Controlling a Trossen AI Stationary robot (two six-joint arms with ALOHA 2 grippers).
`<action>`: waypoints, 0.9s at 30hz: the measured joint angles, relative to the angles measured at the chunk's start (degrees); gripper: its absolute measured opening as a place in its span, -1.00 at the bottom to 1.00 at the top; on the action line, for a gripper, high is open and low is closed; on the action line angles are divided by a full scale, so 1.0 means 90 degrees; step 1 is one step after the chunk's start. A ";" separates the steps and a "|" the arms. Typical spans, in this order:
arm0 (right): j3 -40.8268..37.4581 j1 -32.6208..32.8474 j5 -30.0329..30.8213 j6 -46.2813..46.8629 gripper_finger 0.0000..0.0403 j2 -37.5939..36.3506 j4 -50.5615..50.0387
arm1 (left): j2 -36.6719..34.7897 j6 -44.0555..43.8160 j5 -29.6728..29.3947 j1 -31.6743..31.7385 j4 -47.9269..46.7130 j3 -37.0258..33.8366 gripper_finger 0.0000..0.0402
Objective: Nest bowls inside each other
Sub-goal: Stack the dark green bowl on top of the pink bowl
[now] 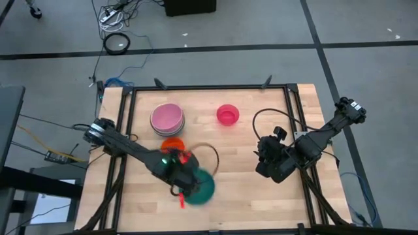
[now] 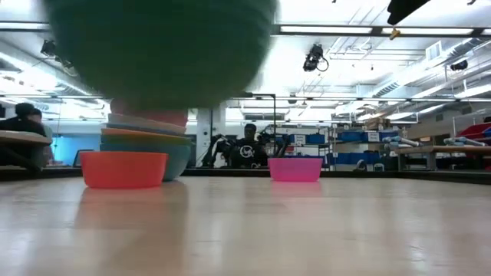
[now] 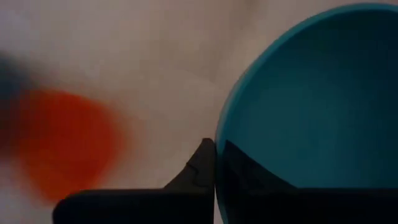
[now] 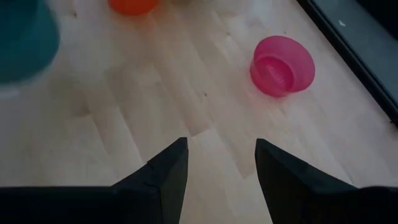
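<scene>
My left gripper (image 1: 189, 185) is shut on a teal bowl (image 1: 202, 187), which shows blurred and high in the low view (image 2: 161, 46). Close behind it a red-orange bowl (image 1: 173, 145) stands on the table. A stack of nested bowls (image 1: 167, 119), with a mauve one on top, stands at the far left. A hot pink bowl (image 1: 227, 115) stands alone at the far middle, upright on its base. My right gripper (image 4: 217, 165) hangs open over bare wood at the right (image 1: 270, 166), with nothing between its fingers. My left gripper pinches the teal bowl's rim (image 3: 219, 134), with one finger (image 3: 198, 167) outside the wall and the other (image 3: 255, 177) inside the bowl. The fingers come from above, slanting down. The bowl is lifted clear of the table, its opening facing up.
The black frame rails (image 1: 295, 124) run along the table's edges. Bare wood (image 1: 248, 202) lies at the near middle, between the two arms. Beyond the table, people (image 2: 247, 152) sit in the room.
</scene>
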 joint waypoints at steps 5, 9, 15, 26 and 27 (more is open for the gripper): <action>0.0000 0.0000 0.0184 -0.0042 -0.14 0.0000 0.0009 | -0.0610 -0.0265 -0.2218 0.0211 -0.2969 0.1795 -0.95; 0.0000 -0.0028 0.0373 -0.0059 -0.14 0.0004 0.0017 | -0.1660 0.1139 -0.2687 0.0703 -0.2133 0.1988 -0.95; 0.0000 -0.0053 0.0399 -0.0057 -0.14 0.0034 0.0062 | -0.2474 0.1395 -0.3150 0.1912 -0.2787 0.1791 -0.95; 0.0000 -0.0136 0.0502 -0.0117 -0.14 0.0034 0.0077 | -0.2763 0.2000 -0.2360 0.3452 -0.2607 0.0205 -0.96; 0.0000 -0.0135 0.0504 -0.0117 -0.14 0.0034 0.0078 | -0.2763 0.2053 -0.2278 0.3546 -0.2456 -0.0038 -0.96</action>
